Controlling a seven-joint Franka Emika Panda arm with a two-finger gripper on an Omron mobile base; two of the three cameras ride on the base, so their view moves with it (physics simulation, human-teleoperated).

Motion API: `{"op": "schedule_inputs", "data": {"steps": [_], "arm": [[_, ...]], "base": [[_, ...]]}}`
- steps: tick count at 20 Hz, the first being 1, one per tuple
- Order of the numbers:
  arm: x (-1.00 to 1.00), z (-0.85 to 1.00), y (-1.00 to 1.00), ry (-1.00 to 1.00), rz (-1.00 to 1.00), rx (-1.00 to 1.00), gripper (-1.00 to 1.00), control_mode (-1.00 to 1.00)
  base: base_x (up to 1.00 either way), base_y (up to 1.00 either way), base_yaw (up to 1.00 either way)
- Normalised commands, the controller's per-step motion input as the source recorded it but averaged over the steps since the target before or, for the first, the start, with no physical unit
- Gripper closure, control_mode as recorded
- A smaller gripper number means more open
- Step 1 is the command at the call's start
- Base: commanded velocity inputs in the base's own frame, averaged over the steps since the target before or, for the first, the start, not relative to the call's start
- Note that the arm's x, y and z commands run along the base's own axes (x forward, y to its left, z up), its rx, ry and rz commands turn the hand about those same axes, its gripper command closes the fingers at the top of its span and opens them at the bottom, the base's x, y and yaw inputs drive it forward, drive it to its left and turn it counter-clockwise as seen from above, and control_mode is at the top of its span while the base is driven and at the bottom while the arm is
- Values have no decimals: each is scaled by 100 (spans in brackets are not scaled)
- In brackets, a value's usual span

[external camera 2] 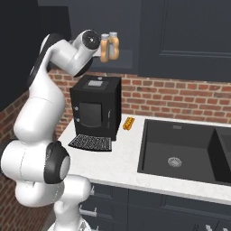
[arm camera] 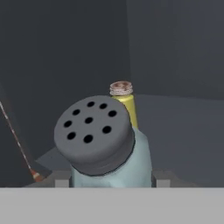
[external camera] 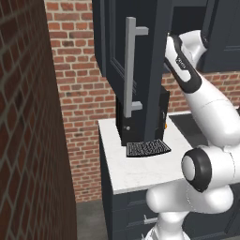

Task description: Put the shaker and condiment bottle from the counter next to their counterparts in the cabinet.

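While the arm is reaching up into the open cabinet (external camera: 115,42), the gripper (arm camera: 111,181) is clasping the shaker (arm camera: 109,153), whose grey perforated cap is leaning toward the hand camera with the pale teal body pinched between the fingertips (arm camera: 162,178). Just behind it on the dim shelf, a yellow bottle (arm camera: 126,105) with a ridged cap is standing. From the right side, two orange bottles (external camera 2: 109,46) are showing at the cabinet's edge beside the wrist; I cannot tell which one, if either, came from the counter (external camera 2: 122,153). Down below, a black coffee machine (external camera 2: 95,106) is sitting on the counter with a small orange thing (external camera 2: 128,122) lying near the sink (external camera 2: 180,151).

Judging from here, the shaker is being held at a tilt, so letting go now could topple it. Pushing further in could knock the yellow bottle over.
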Motion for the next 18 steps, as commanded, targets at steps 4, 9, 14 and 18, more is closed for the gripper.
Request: {"op": "schedule_inputs", "data": {"steps": [4,9,14,18], "arm": [[28,-10,2,2,-1,-4,100,-100],[23,-15,2,0,-2,-5,100,-100],[22,-11,0,0,-1,-3,100,-100],[19,-5,0,4,0,0,100,-100]], "base": [[0,0,0],[0,0,0],[0,0,0],[0,0,0]]}}
